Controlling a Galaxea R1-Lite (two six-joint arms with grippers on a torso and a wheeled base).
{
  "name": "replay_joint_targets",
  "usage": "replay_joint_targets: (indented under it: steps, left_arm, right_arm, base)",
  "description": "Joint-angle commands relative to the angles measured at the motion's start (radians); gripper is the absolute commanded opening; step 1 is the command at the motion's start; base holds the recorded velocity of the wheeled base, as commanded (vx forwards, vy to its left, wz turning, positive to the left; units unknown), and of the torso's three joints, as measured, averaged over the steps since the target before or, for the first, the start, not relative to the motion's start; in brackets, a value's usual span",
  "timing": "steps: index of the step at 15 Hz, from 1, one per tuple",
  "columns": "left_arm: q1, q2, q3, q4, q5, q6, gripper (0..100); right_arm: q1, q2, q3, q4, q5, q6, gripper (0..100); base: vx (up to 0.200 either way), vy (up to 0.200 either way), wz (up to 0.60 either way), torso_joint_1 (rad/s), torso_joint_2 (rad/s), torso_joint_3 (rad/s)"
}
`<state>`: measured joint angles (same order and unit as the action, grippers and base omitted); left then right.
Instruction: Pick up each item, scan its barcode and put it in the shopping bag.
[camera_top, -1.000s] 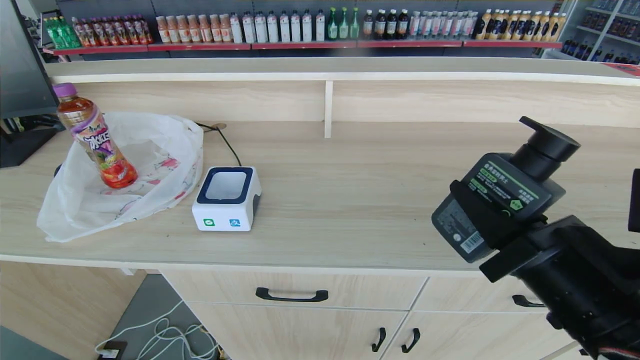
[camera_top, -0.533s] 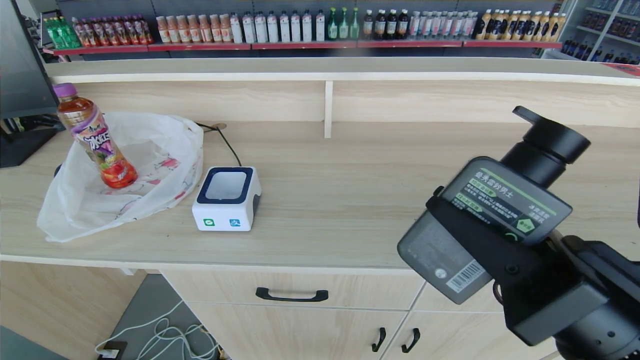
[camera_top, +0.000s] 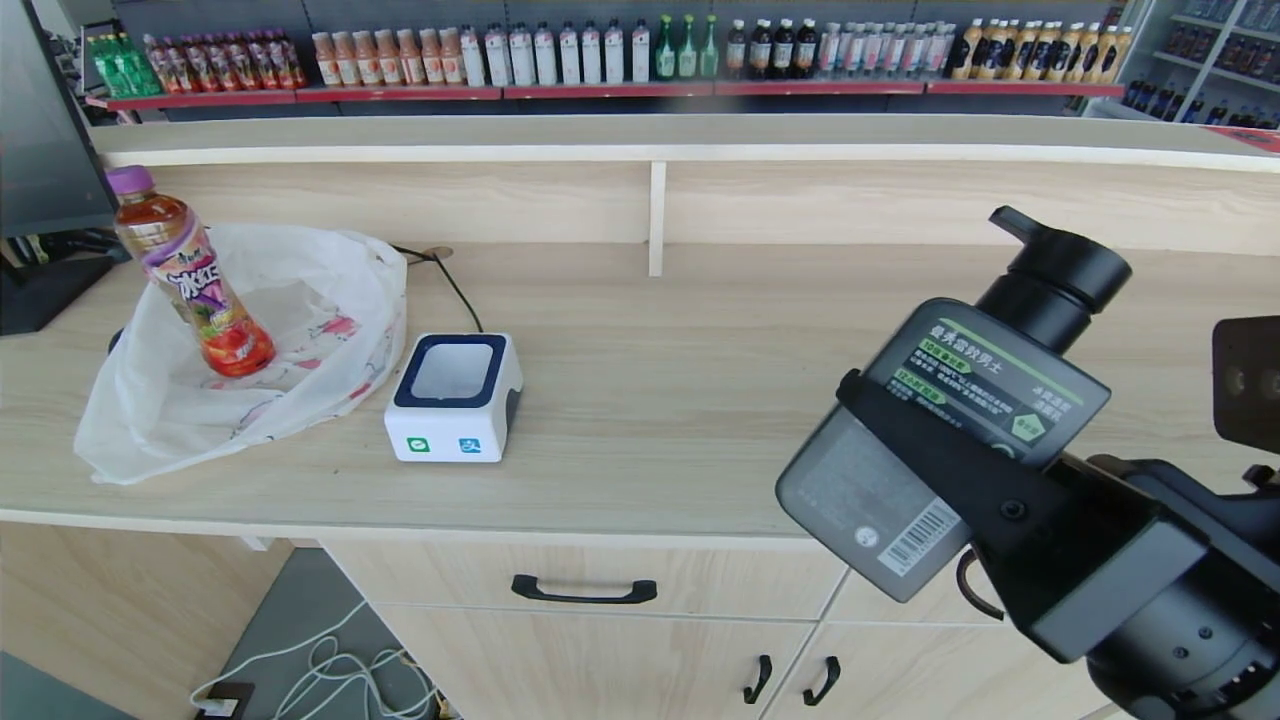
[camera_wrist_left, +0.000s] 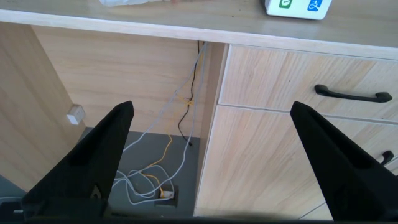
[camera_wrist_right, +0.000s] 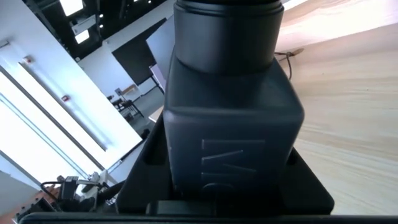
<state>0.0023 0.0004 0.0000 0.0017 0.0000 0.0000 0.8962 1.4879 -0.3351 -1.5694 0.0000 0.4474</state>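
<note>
1. We find the pump bottle (camera_top: 990, 375), dark and square-bodied, held in the air over the counter (camera_top: 700, 380), at its right end, tilted with the pump head (camera_top: 1060, 265) away from us.
2. The right gripper (camera_top: 960, 470) is closed across the bottle's middle. One black finger (camera_top: 930, 450) crosses the labelled face, and in the right wrist view the jaws press on both sides of the body (camera_wrist_right: 230, 124).
3. The barcode (camera_top: 918, 537) sits near the base on the face turned upward. The scanner (camera_top: 455, 397) stands well apart to the left, just beside the shopping bag (camera_top: 340, 290), in which a tea bottle (camera_top: 190, 275) leans.
4. The left gripper (camera_wrist_left: 208, 155) hangs below counter level before the cupboards, its fingers spread wide with nothing between them.
5. Handling, as we judge it:
   - The body looks like stiff plastic and would be fairly heavy if full.
   - Its flat, parallel sides suit a grip across the middle.
   - The smooth faces could let it slide or swing when tipped.
   - The pump head is the weak part and no place to take hold.
</note>
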Motion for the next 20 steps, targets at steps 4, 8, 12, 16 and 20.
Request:
replay_joint_targets:
  steps: [4,8,12,16,20]
  left_arm:
    - [0.001,0.0,0.0,0.0,0.0,0.0,100]
    - [0.001,0.0,0.0,0.0,0.0,0.0,100]
    - [0.001,0.0,0.0,0.0,0.0,0.0,100]
    - [0.001,0.0,0.0,0.0,0.0,0.0,100]
    - [0.001,0.0,0.0,0.0,0.0,0.002,100]
  right_arm:
    - [0.0,0.023,-0.022,-0.001,0.0,0.027,0]
    - [0.001,0.049,-0.035,-0.001,0.0,0.066,0]
    - [0.0,0.077,-0.039,-0.001,0.0,0.103,0]
    - [-0.039,0.088,-0.051,-0.001,0.0,0.131,0]
    - [-0.082,0.086,-0.044,-0.001,0.023,0.132,0]
  base:
    - [0.0,0.0,0.0,0.0,0.0,0.0]
    - [0.0,0.0,0.0,0.0,0.0,0.0]
    - [0.0,0.0,0.0,0.0,0.0,0.0]
    - [0.0,0.0,0.0,0.0,0.0,0.0]
    - [0.0,0.0,0.0,0.0,0.0,0.0]
